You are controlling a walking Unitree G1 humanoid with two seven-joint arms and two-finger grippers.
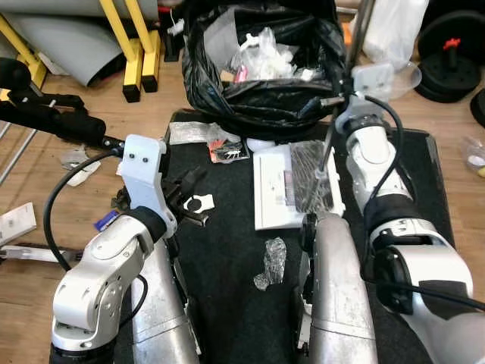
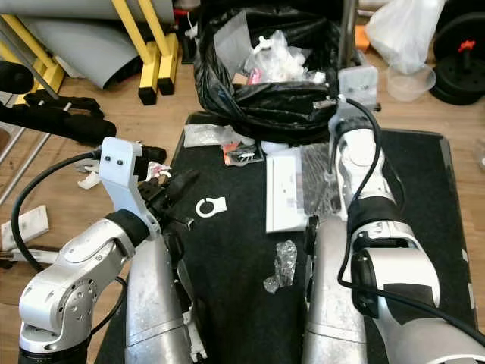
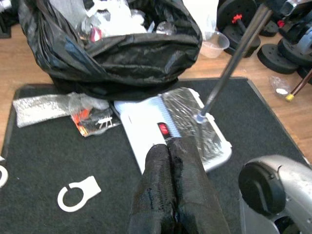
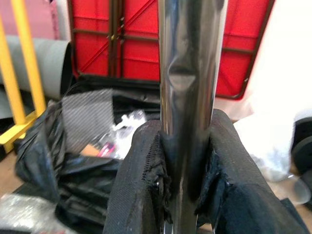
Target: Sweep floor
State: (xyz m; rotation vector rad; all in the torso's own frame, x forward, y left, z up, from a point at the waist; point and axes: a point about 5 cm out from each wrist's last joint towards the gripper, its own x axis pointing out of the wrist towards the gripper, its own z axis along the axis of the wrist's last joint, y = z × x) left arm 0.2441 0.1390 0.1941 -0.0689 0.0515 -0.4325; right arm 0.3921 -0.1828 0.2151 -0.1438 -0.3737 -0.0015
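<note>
- Sweeping is the step in hand: our right tool (image 4: 187, 195) is clamped on the metal pole (image 4: 190, 73) of the sweeper, whose white head (image 1: 292, 186) rests on the black mat (image 1: 227, 258) just in front of the bin bag (image 1: 261, 68)
- Our left tool (image 3: 174, 185) hovers over the mat beside the head, its fingers pressed together and holding nothing
- Litter lies on the mat: a crumpled clear wrapper (image 1: 273, 262) nearest us, a white ring tab (image 1: 198, 203), an orange-and-black packet (image 1: 226, 150) and a silvery packet (image 1: 189, 133) by the bag
- We judge the job part done, since the bag already holds rubbish
- Next move, as we see it, calls for drawing the head back over the wrapper while keeping the pole firmly gripped and clear of the left arm
</note>
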